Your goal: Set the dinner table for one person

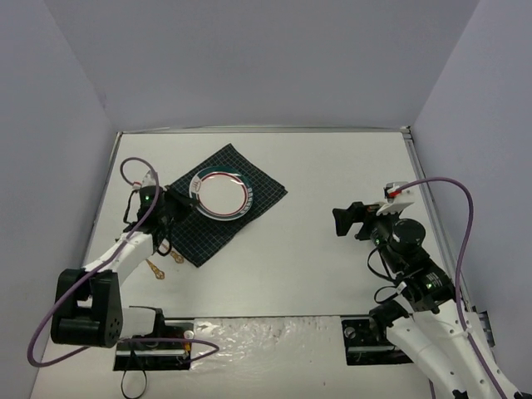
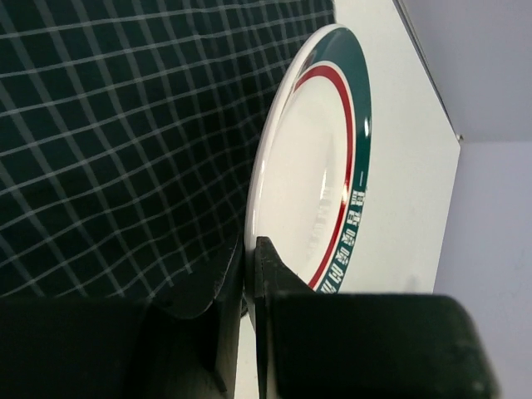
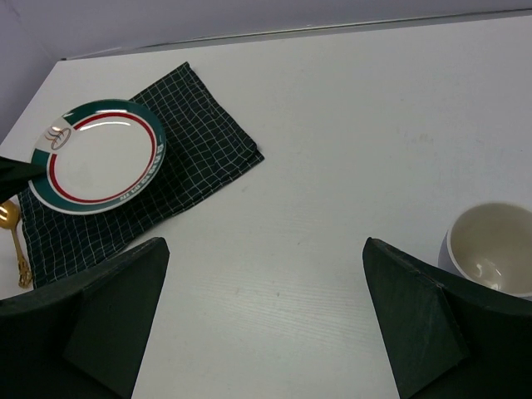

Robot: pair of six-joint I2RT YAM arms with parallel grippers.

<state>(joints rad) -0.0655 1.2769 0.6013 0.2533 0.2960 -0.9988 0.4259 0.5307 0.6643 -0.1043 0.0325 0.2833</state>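
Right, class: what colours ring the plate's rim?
Dark green outer band, thin red inner ring, on the white plate; clearest in the right wrist view.

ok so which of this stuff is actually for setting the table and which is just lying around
For the job: plate, its rim gripped by the left gripper; dark green checked cloth under it; gold cutlery beside the cloth; white cup; dinner table.

Just there: purple cables; shiny crinkled strip at the near edge.
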